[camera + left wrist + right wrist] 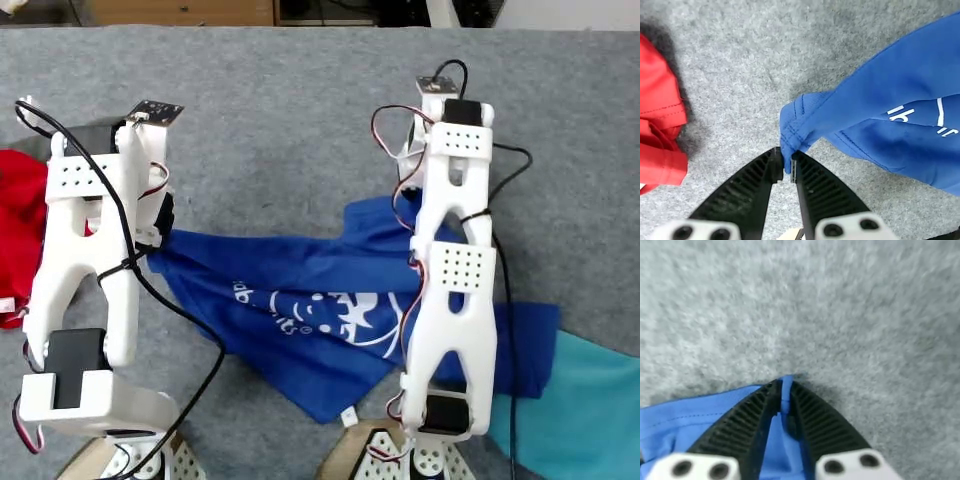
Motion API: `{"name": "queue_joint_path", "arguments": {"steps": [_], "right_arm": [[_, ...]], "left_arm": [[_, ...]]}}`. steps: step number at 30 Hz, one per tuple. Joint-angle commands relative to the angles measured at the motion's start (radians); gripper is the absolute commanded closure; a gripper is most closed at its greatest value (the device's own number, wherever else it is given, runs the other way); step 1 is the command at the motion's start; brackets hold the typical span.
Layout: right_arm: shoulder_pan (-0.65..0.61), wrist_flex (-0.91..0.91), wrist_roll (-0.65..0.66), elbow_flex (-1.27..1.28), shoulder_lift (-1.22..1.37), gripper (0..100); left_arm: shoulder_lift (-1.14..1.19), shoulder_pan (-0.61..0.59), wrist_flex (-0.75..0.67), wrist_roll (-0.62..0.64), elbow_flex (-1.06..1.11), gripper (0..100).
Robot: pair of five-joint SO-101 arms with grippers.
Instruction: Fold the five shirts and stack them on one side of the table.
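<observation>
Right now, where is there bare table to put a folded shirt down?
The widest bare table lies beyond the blue shirt, all the way to the far edge. Crowded: the middle, where the left gripper and right gripper pinch that shirt; the left edge with the red shirt; the near right corner with the teal shirt.

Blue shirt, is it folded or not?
Not folded. The blue shirt is spread loose and rumpled over the table, with the left tool and right tool each shut on an edge.

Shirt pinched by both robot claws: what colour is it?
A blue cloth shirt with white print; the high view shows it best.
</observation>
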Motion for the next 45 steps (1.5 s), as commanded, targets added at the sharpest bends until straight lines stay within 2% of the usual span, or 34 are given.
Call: {"name": "queue_joint_path", "arguments": {"steps": [1,11,27,33,45], "right_arm": [[0.007,0.021,-0.014,-0.042,-0.015,97.4],[0.03,0.025,-0.015,-0.114,-0.027,99.4],[0.045,0.021,-0.011,0.096,-0.406,99.4],[0.045,0.021,0.009,0.096,-0.513,99.4],[-0.013,-0.008,0.041,0.096,-0.851,99.4]], "left_arm": [[-0.041,0.0,0.008,0.006,-0.006,98],[-0.041,0.0,0.005,0.008,-0.006,98],[-0.041,-0.002,0.011,0.012,-0.006,98],[-0.045,0.008,0.003,0.121,-0.025,98],[-0.05,0.005,0.012,0.315,-0.276,98]]}}
